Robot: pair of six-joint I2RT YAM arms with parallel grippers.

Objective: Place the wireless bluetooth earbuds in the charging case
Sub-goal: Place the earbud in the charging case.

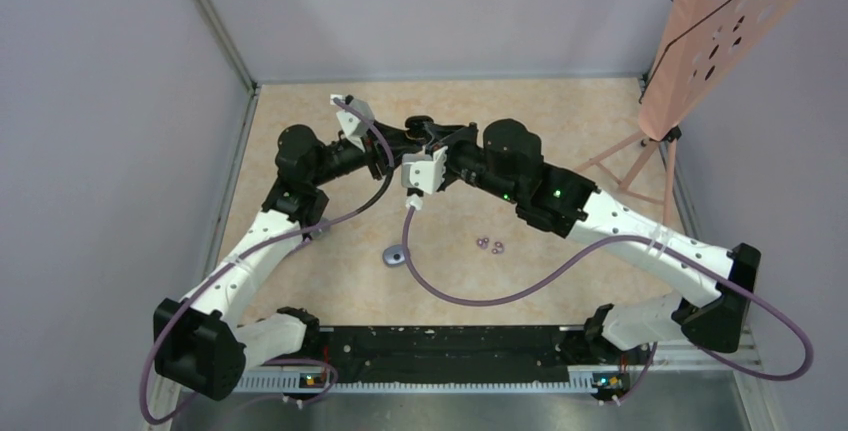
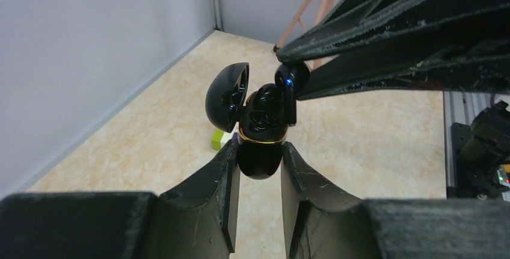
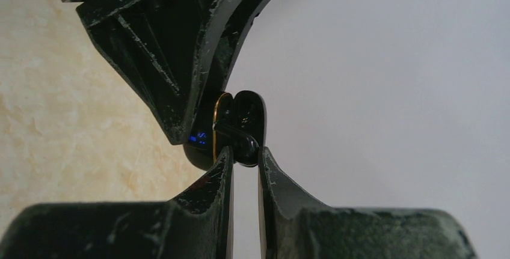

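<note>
My left gripper [image 2: 259, 149] is shut on the black charging case [image 2: 260, 161], which has a gold rim and its lid [image 2: 227, 95] open to the left. My right gripper [image 3: 245, 152] is shut on an all-black earbud [image 3: 245, 140] and holds it against the case's open top [image 3: 207, 142]. In the left wrist view the earbud [image 2: 287, 86] shows a blue light at the case's right edge. The two grippers meet above the table's middle, left [image 1: 392, 148] and right [image 1: 440, 141]. Small purple earbud pieces [image 1: 490, 244] lie on the table.
A grey oval object [image 1: 395, 255] lies on the table in front of the grippers. A green-and-white block [image 2: 218, 139] lies on the table behind the case. A pink perforated board on a stand [image 1: 720, 36] stands at the back right. Grey walls close in the left and back.
</note>
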